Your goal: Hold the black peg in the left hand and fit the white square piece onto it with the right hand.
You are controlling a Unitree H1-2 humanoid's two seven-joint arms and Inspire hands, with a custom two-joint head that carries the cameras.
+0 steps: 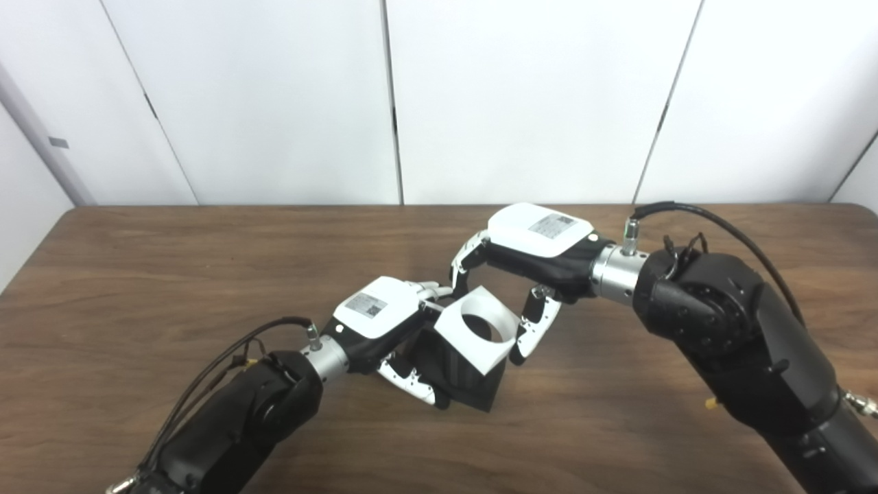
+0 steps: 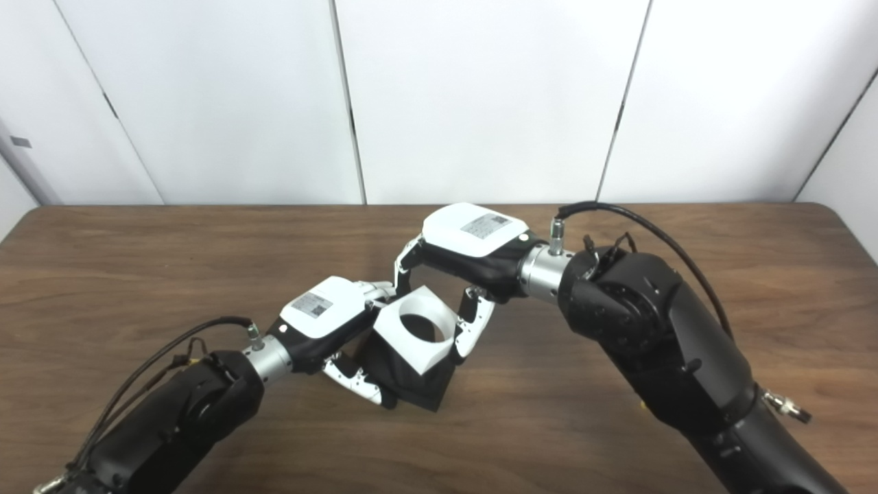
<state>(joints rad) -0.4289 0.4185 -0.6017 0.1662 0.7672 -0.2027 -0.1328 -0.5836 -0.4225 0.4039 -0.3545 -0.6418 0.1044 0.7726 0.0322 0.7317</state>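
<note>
Left eye view | left robot hand (image 1: 384, 322) grips black peg (image 1: 456, 374) | right robot hand (image 1: 528, 257) pinches white piece (image 1: 477, 329)

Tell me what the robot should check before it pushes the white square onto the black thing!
1. Left hand grips the black block-shaped peg piece: ok.
2. Right hand holds the white square plastic piece with a round hole, fingers on its side: ok.
3. White piece sits against the black piece's top: ok.
4. Hole lined up with the peg: cannot tell, peg hidden.
5. White piece fully seated: cannot tell.
6. Brown wooden table near the hands free of obstacles: ok.
</note>
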